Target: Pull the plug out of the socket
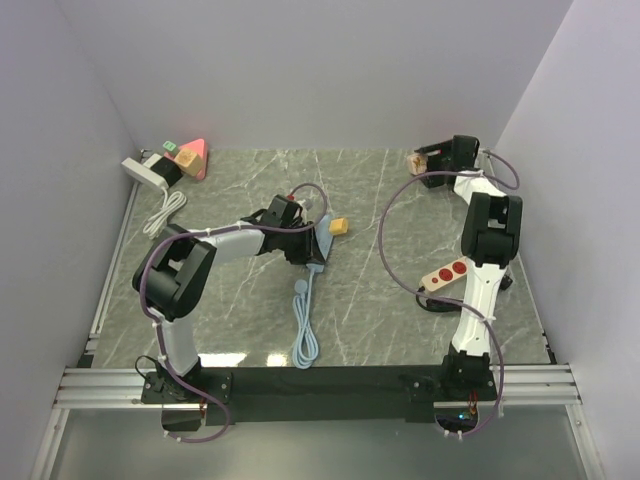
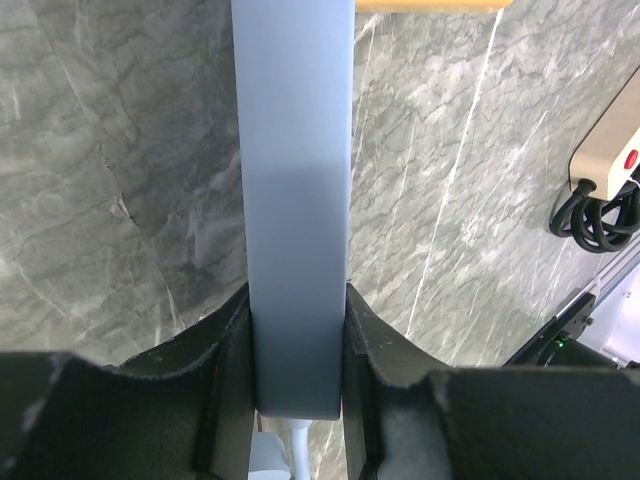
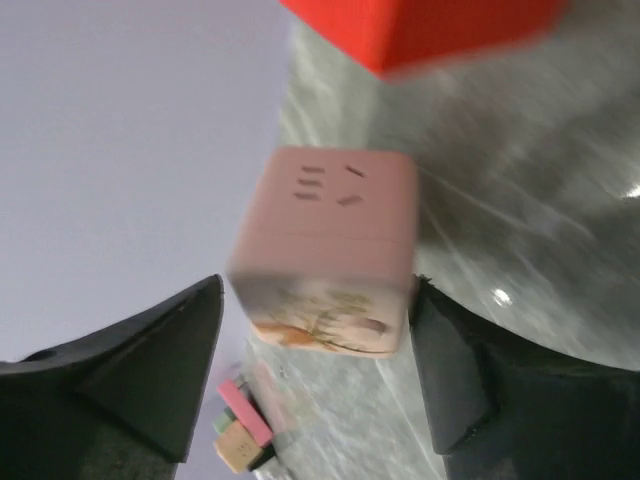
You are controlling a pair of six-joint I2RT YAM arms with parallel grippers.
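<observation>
My left gripper point(image 1: 310, 243) is shut on a pale blue power strip point(image 2: 295, 230) at mid-table; in the left wrist view point(image 2: 297, 310) both pads press its sides. A yellow cube plug point(image 1: 340, 227) sits at the strip's far end, and its edge shows in the left wrist view point(image 2: 430, 5). The strip's blue cable point(image 1: 304, 325) trails toward me. My right gripper point(image 1: 428, 160) is at the back right, open around a pink cube socket point(image 3: 325, 250). The right finger touches the cube and the left finger stands just clear. The cube is blurred.
A beige power strip with red sockets point(image 1: 447, 273) and a coiled black cable point(image 2: 592, 212) lies by the right arm. A white strip point(image 1: 145, 172), a pink wedge point(image 1: 193, 158) and small blocks sit back left. A red object point(image 3: 420, 30) is beyond the pink cube.
</observation>
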